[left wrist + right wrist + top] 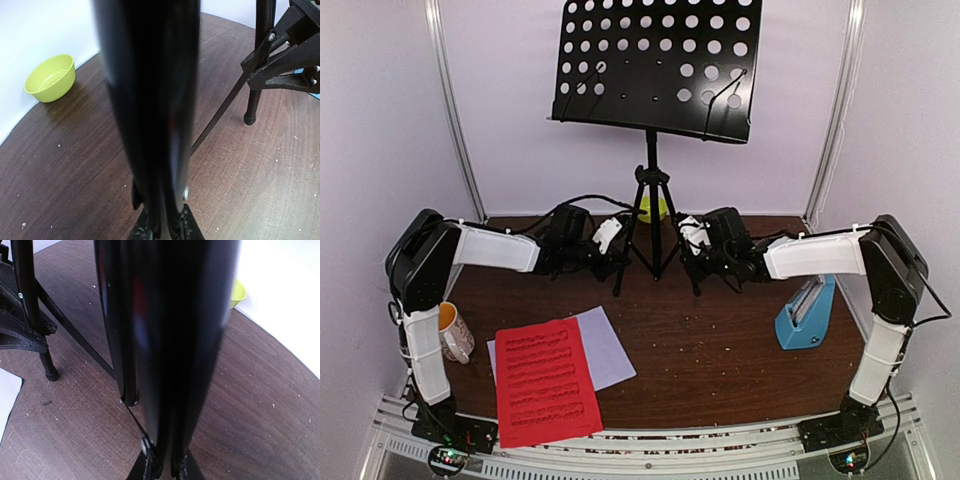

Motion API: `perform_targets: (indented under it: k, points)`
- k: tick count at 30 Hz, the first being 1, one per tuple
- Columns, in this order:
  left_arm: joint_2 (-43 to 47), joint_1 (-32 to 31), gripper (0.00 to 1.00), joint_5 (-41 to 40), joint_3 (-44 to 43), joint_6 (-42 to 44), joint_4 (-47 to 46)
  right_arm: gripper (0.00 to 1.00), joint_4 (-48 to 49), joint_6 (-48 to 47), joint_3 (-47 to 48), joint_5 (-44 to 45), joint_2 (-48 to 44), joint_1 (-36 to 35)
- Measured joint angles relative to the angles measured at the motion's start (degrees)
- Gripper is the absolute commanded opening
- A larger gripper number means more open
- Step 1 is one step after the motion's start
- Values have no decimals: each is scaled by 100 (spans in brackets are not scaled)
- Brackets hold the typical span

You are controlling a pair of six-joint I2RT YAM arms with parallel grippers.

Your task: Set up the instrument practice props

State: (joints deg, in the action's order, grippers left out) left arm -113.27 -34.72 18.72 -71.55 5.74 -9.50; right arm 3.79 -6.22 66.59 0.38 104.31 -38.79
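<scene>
The black perforated music stand (655,65) stands on its tripod (650,215) at the back centre of the table. My left gripper (618,262) is shut on the tripod's left leg, which fills the left wrist view (150,100) above the gripper (162,227). My right gripper (694,266) is shut on the right leg, which fills the right wrist view (170,340) above the gripper (165,470). The red music sheet (545,382) lies front left, partly over the white sheet (610,345). The blue metronome (807,312) stands at the right.
A white patterned mug (455,332) stands at the left edge by the left arm. A small green bowl (653,208) sits behind the tripod, also in the left wrist view (50,77) and the right wrist view (239,292). White walls close the back and sides.
</scene>
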Motion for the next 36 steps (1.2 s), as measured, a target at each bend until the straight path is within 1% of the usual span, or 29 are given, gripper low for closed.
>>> perform_targets:
  k: [4, 7, 12, 19, 27, 36]
  points:
    - [-31, 35, 0, 7, -55, -2, 50, 0, -129, -46, 138, -11, 50, 24]
    - [-9, 42, 0, 39, 55, 0, -105, 0, -116, -48, 94, -68, 28, 59]
    - [131, 46, 0, 122, 391, 118, -433, 0, -22, -103, -245, -332, -214, 68]
    - [407, 83, 0, 273, 675, 444, -264, 0, 98, -129, -651, -673, -463, 61]
    - [627, 299, 0, 743, 918, 876, -44, 0, 227, -149, -1032, -896, -682, 42]
    - [699, 455, 0, 1104, 1047, 977, -22, 0, 354, -79, -1235, -992, -787, -20]
